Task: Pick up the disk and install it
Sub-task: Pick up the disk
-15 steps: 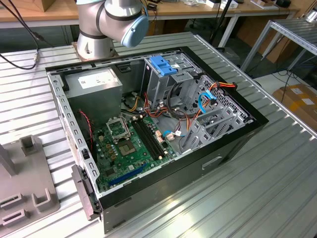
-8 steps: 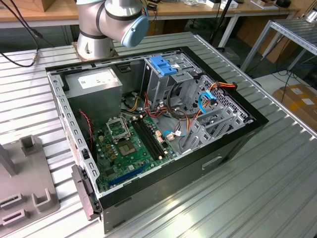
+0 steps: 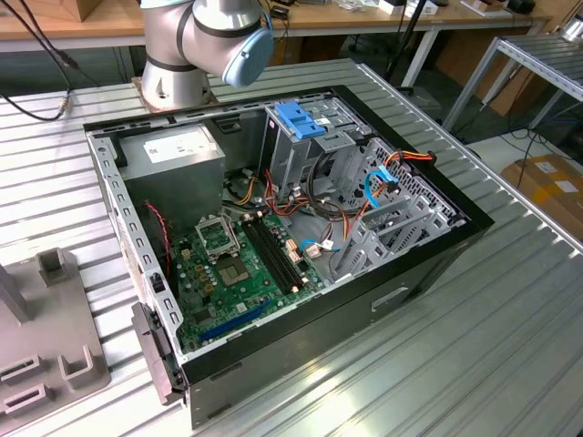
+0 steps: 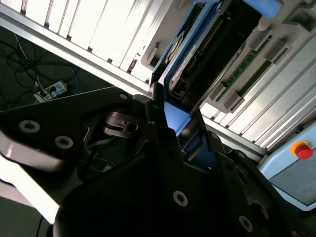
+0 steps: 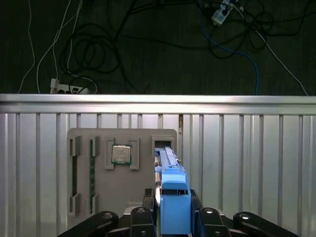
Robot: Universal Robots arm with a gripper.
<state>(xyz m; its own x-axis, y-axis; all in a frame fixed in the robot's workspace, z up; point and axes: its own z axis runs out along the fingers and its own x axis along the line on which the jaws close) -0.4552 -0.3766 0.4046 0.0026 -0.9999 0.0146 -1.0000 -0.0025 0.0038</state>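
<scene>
One risk: hand is clamped on one end of the disk, which stands on edge over the grey holder by the tabletop edge, so it could pivot and snag the slot.

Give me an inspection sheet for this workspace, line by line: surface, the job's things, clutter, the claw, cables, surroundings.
Surface: ribbed metal table, carrying an open computer case and a grey fixture tray.
Job's things: the disk, edge-on in its blue carrier, over the tray.
Clutter: a processor chip and memory sticks seated in the tray.
The claw: shut on the disk, one finger on each side.
Cables: loose wiring inside the case; tangled leads and a power strip on the floor beyond the table edge.
Surroundings: workbenches behind the arm's base; a cardboard box at the exterior view's right.
</scene>
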